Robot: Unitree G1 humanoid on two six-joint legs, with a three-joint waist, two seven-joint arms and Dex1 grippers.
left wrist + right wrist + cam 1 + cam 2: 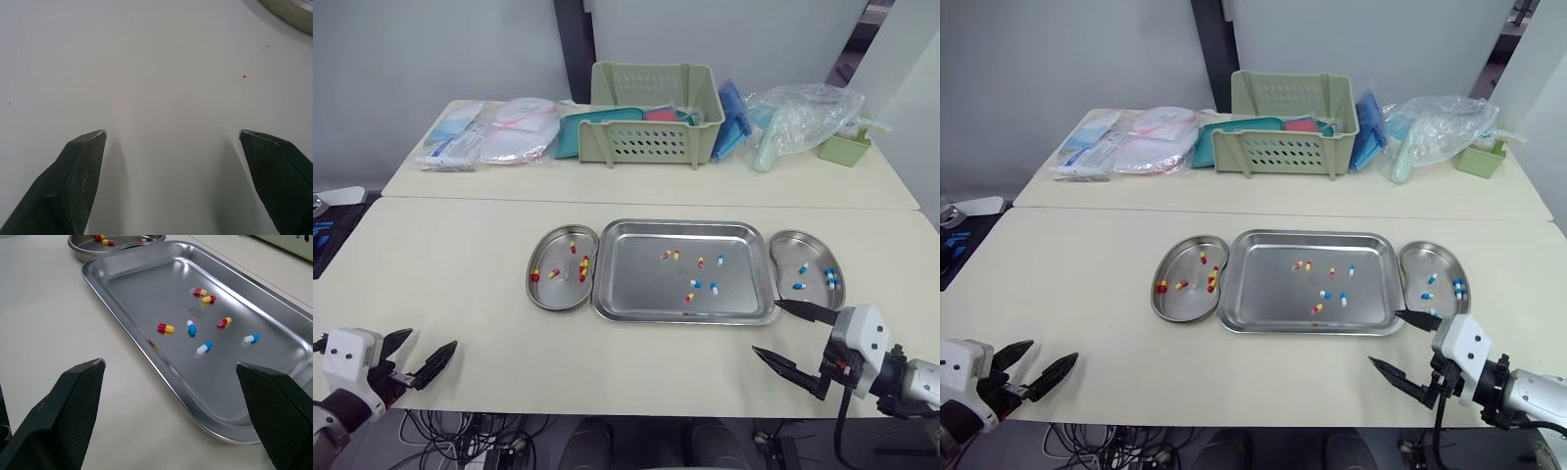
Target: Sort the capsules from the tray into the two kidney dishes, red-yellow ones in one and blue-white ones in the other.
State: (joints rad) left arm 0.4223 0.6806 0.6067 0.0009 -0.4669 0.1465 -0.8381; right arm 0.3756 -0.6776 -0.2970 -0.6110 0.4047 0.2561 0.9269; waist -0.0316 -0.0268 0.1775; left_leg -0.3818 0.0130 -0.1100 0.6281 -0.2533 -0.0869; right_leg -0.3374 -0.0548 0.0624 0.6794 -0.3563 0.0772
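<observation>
1 tray (636, 284): 4 red-yellow capsules (165, 327), 3 blue-white capsules (191, 326). Left dish (558, 296) beside tray: about 5 red-yellow. Right dish (790, 247) beside tray: about 4 blue-white.

L gripper (433, 337): two black fingers (435, 360) tapering to sharp tips, on a white boxy housing (352, 351) w/ rounded corners. R gripper (764, 326): same build, white block, black bracket behind it, pale grey forearm shell, thin black cable (839, 431) under the wrist. R fingers' inner faces have a fine cross-hatch texture; L ones look smoother, slightly scuffed.
</observation>
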